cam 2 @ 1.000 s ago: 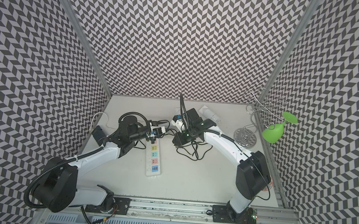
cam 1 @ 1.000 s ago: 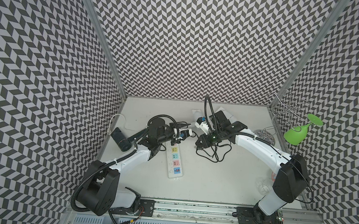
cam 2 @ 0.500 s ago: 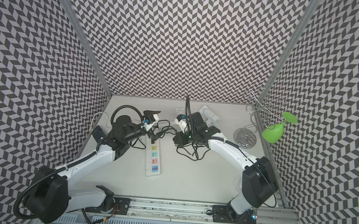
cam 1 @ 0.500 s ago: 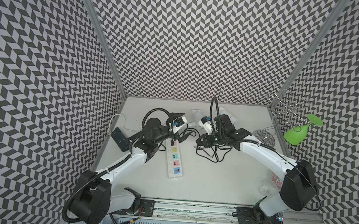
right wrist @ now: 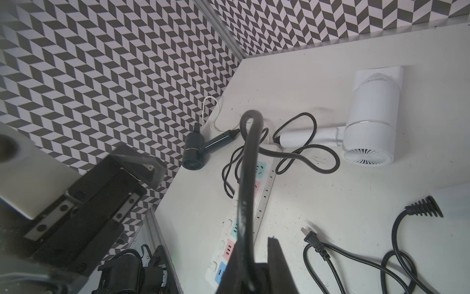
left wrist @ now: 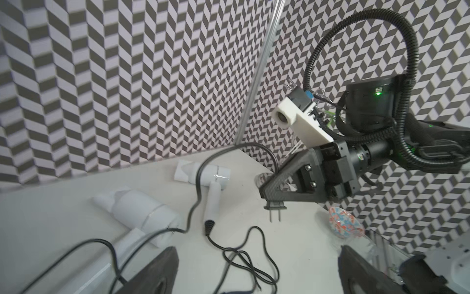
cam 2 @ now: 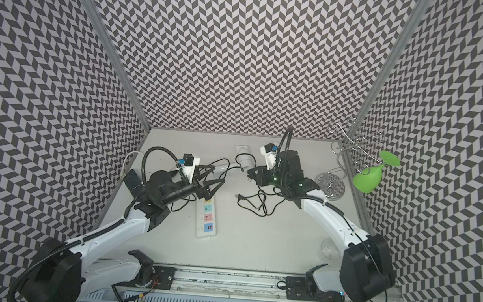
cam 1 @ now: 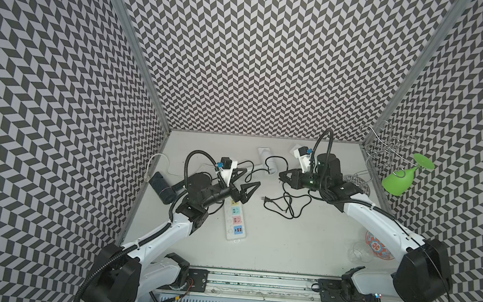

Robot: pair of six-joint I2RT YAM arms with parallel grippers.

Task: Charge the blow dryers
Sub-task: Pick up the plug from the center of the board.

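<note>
Dark blow dryer (cam 1: 161, 186) lies against the left wall. The released left pincer (cam 1: 246, 182) hangs over the far end of the power strip (cam 1: 236, 225). A white blow dryer (cam 1: 271, 167) lies between both pincers. The right pincer (cam 1: 282, 179) clenches a plug (left wrist: 276, 205) aloft. Open desk (cam 1: 285, 249) in front.

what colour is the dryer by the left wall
The dryer is dark blue-black with a thin gold ring, clearest in the right wrist view.

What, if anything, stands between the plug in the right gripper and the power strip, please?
The open left gripper hangs over the power strip's far end, close to the plug; black cord loops there too. Nearer sockets look bare.
</note>
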